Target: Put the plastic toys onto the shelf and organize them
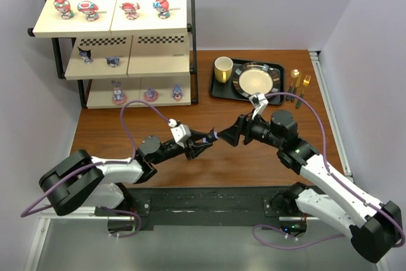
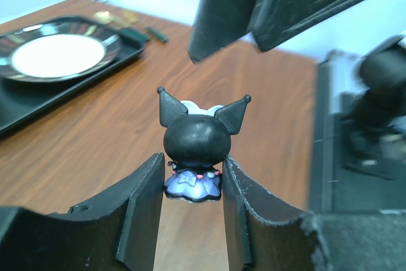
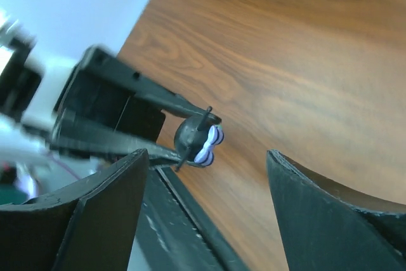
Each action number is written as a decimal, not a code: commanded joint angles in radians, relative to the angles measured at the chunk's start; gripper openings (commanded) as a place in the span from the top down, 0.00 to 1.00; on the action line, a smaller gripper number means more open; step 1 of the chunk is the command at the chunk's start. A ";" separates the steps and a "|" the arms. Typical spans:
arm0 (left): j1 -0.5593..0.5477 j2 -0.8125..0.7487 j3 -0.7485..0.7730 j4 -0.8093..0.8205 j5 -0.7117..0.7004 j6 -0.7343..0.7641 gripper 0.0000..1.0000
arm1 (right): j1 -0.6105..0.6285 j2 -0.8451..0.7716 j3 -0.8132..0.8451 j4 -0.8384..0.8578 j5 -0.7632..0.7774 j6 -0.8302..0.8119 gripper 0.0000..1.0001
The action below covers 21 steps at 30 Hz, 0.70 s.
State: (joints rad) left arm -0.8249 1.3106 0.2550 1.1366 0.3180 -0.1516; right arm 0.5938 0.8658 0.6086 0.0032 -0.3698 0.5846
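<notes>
**A:** Near centre, you are holding the dark figurine (image 2: 193,139) in your left gripper (image 1: 202,144). Its jaws are pinching narrow on the skirt and base, leaving the horned head sticking up free.

**B:** And my right gripper (image 1: 229,136)?

**A:** It is facing the left one, just beside the toy, with its jaws standing wide and nothing between them (the toy seems to be hanging above the table (image 1: 209,103), not resting on it).

**B:** Why are they meeting in the air?

**A:** I'm guessing a handover, since the shelf (image 1: 149,25) is standing far left, on the left arm's side.

**B:** Which tier?

**A:** Two dark toys (image 1: 85,55) are sitting on the middle tier's left board. The right board is lying bare, so I'd be aiming there.
</notes>
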 commanded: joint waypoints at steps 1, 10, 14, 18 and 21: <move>0.070 -0.042 -0.055 0.246 0.188 -0.211 0.96 | 0.000 -0.047 0.039 0.069 -0.190 -0.299 0.18; 0.121 -0.043 -0.065 0.394 0.319 -0.390 0.95 | -0.002 0.041 0.017 0.242 -0.484 -0.414 0.22; 0.119 -0.050 -0.059 0.405 0.314 -0.410 0.95 | 0.000 0.061 0.003 0.281 -0.523 -0.453 0.22; 0.121 -0.059 -0.056 0.414 0.309 -0.421 0.95 | 0.000 0.079 0.005 0.270 -0.554 -0.482 0.24; 0.121 -0.073 -0.056 0.414 0.299 -0.421 0.95 | 0.000 0.093 0.008 0.244 -0.564 -0.497 0.24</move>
State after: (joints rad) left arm -0.7101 1.2728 0.1738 1.2736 0.6174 -0.5495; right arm 0.5938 0.9401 0.6132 0.2253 -0.8745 0.1398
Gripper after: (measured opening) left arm 0.428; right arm 0.759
